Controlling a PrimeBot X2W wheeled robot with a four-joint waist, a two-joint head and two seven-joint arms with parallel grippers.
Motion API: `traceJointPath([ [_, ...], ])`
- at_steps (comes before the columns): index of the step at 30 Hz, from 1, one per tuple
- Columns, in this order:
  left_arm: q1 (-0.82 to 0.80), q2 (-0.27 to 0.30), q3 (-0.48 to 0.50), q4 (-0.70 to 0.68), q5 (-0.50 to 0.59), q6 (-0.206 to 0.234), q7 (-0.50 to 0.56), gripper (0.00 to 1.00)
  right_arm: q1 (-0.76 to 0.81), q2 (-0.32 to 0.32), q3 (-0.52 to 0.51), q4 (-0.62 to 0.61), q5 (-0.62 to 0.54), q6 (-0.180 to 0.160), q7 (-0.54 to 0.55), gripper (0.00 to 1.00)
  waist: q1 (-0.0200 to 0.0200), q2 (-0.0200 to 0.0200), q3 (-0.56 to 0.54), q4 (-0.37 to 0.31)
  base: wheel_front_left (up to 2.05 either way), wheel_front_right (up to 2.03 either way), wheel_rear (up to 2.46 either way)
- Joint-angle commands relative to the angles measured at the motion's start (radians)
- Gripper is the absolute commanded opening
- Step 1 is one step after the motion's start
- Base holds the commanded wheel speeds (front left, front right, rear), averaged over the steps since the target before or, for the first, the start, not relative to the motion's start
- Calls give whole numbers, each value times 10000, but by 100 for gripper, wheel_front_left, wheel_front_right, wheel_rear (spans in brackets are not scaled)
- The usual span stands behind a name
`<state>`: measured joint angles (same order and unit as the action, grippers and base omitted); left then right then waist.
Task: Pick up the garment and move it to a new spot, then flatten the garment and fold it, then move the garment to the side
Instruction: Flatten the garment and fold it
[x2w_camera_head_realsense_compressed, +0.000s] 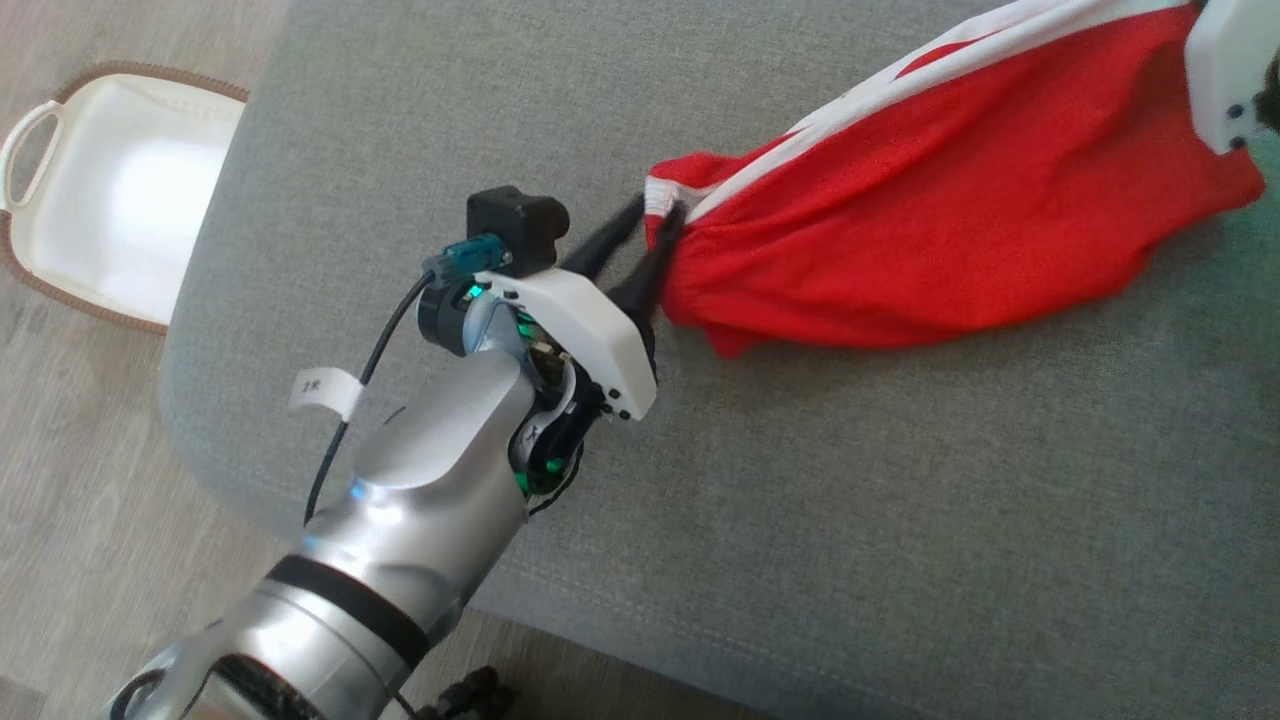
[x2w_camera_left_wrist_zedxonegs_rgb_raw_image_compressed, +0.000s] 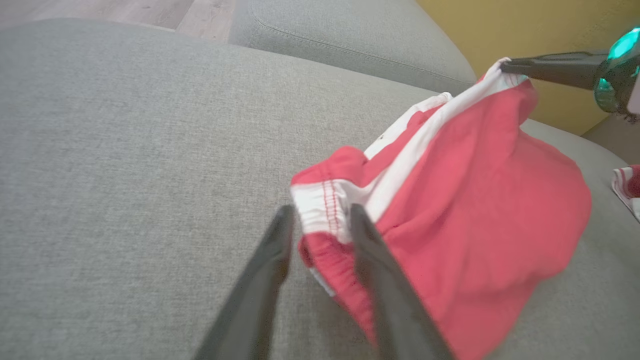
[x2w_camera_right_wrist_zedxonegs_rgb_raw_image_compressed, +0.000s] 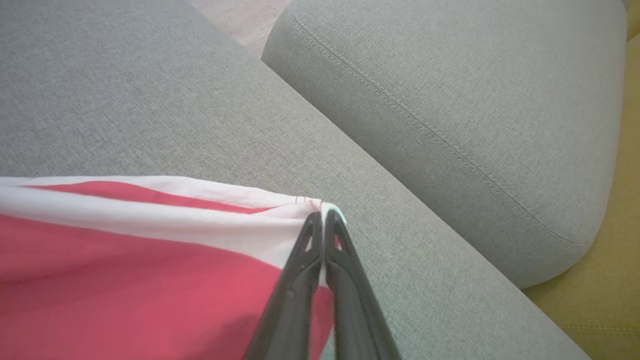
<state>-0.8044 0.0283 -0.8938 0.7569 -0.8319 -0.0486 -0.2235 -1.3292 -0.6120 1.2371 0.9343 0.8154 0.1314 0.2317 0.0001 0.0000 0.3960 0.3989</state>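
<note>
Currently pinches one corner of the red garment (x2w_camera_right_wrist_zedxonegs_rgb_raw_image_compressed: 125, 280) with the right gripper (x2w_camera_right_wrist_zedxonegs_rgb_raw_image_compressed: 321, 216), fingers pressed tight together on the white band (x2w_camera_right_wrist_zedxonegs_rgb_raw_image_compressed: 150, 220) at its very tip. Holds that corner raised off the grey cushion (x2w_camera_head_realsense_compressed: 800, 500), as seen from the left wrist, with the cloth sloping down from it to the seat. Has the left gripper (x2w_camera_left_wrist_zedxonegs_rgb_raw_image_compressed: 321, 207) at the opposite end of the same band, fingers clearly parted, the stitched band end sitting in the gap between them. Grips nothing there, judging by the space beside the one finger; cannot tell whether the other finger touches the cloth.

Spans the garment lengthwise between the two grippers across the cushion top, red body bunched and wrinkled, lower edge resting on the seat. Reaches in from the lower left of the head view with the silver forearm (x2w_camera_head_realsense_compressed: 420, 480), and shows the right gripper's white housing (x2w_camera_head_realsense_compressed: 1225, 70) at the top right corner, over the garment's far end.

Has a white basket (x2w_camera_head_realsense_compressed: 120, 200) with loop handles and brown trim on the wooden floor (x2w_camera_head_realsense_compressed: 80, 500) beside the cushion, well apart from the garment. Faces a second grey cushion (x2w_camera_right_wrist_zedxonegs_rgb_raw_image_compressed: 475, 100) just beyond the first in the right wrist view, with a yellow surface (x2w_camera_right_wrist_zedxonegs_rgb_raw_image_compressed: 600, 320) past it. Catches a scrap of another red-and-white cloth (x2w_camera_left_wrist_zedxonegs_rgb_raw_image_compressed: 627, 187) at the right edge of the left wrist view.
</note>
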Motion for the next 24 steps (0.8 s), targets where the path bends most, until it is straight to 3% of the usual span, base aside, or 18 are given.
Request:
traceJointPath([
  [1, -459, 222, 205, -137, -89, 73, -128, 100, -186, 65, 38, 12, 20, -7, -79, 100, -1, 0, -3, -6, 0, 0, 0],
  [7, -535, 221, 59, 234, -259, 366, -296, 100, -70, 402, 147, 435, 153, -7, -493, 100, -1, 0, -266, -209, 0, 0, 0],
  [11, -510, 304, 470, 462, -133, 550, -369, 100, 183, 592, 104, 671, 535, -7, -1048, 100, -1, 0, -722, -519, 0, 0, 0],
  [24, 487, 1497, 2069, -978, 815, 1214, -381, 100, 1401, 1096, -259, 550, 1523, -7, -3784, 100, -1, 0, -2455, -1498, 0, 0, 0],
])
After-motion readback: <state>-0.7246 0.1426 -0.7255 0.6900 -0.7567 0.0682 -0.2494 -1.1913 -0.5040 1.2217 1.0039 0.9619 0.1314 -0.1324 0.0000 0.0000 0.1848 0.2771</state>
